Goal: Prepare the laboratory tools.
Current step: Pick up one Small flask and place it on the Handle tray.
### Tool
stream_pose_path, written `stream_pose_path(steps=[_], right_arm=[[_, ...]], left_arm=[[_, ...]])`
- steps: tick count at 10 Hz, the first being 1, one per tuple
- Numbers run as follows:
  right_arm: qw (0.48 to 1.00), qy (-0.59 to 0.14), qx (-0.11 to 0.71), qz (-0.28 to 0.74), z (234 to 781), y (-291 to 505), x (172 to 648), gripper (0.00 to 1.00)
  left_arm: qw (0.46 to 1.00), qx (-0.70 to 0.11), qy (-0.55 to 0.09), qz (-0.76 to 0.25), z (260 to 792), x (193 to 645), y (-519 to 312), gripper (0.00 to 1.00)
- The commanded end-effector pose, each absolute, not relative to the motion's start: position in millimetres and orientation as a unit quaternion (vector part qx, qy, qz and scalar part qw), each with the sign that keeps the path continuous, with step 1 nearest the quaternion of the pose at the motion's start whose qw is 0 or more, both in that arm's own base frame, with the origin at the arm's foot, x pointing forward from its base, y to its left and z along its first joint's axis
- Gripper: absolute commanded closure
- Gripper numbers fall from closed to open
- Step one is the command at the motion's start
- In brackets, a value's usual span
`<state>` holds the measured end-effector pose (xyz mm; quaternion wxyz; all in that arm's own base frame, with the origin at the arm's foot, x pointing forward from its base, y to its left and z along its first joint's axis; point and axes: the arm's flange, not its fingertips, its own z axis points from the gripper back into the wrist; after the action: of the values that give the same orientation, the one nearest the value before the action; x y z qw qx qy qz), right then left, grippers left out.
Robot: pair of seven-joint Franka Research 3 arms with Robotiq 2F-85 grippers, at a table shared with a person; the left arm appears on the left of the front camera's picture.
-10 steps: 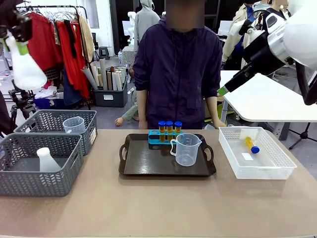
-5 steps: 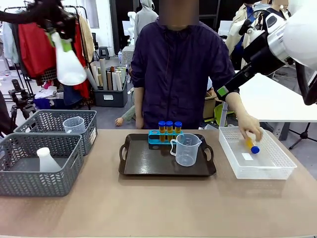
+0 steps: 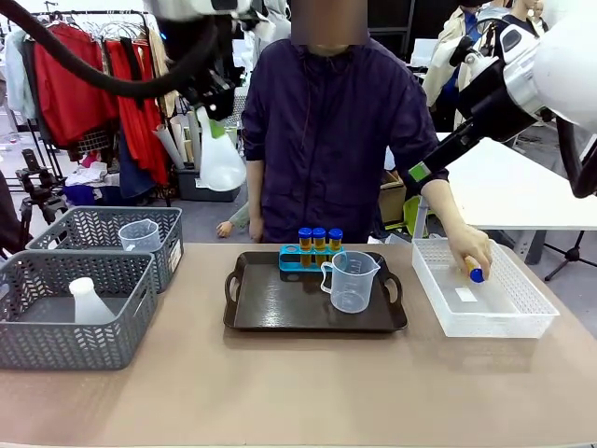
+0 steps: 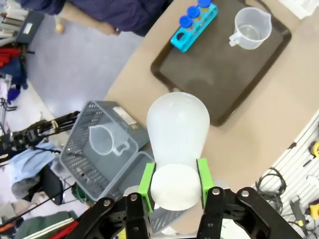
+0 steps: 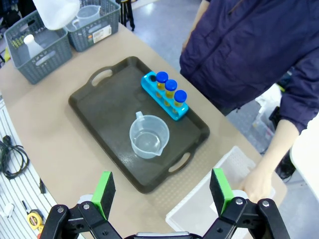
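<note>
Between left end effector (image 4: 174,185) pads (image 4: 147,180), conical flask (image 4: 178,130) neck

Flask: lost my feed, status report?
Left gripper shut on flask, aloft. Right gripper open above table. Person's hand in white basket.

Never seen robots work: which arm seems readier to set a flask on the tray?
Left: left gripper grips a flask in the air near the tray; right gripper hangs open, empty.

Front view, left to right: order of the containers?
Whitish conical flask in the near grey lattice basket → small clear beaker → second whitish flask held by the left gripper → clear handled measuring beaker → white lattice basket.
</note>
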<state>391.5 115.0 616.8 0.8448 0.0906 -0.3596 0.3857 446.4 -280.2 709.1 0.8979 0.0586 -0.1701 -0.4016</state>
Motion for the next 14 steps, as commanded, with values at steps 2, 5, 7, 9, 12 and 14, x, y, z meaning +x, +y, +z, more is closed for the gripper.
stream_pose_path(steps=[2, 5, 7, 9, 12, 14], right_arm=[[0.843, -0.36, 0.097, 0.388, 617, 114, 392, 0.0], [0.843, -0.36, 0.097, 0.388, 617, 114, 392, 0.0], [0.843, -0.36, 0.097, 0.388, 617, 114, 392, 0.0], [0.843, -0.36, 0.097, 0.388, 617, 114, 392, 0.0], [0.843, -0.36, 0.097, 0.388, 617, 114, 392, 0.0], [0.843, -0.36, 0.097, 0.388, 617, 114, 392, 0.0]], left_arm=[[0.898, 0.042, -0.165, -0.407, 697, 457, -269, 1.0], [0.898, 0.057, -0.163, -0.406, 697, 452, -285, 1.0], [0.898, 0.057, -0.163, -0.406, 697, 452, -285, 1.0], [0.899, 0.048, -0.145, -0.41, 688, 465, -296, 1.0], [0.871, 0.021, -0.114, -0.478, 647, 499, -321, 1.0], [0.861, 0.022, -0.102, -0.497, 607, 515, -345, 1.0]])
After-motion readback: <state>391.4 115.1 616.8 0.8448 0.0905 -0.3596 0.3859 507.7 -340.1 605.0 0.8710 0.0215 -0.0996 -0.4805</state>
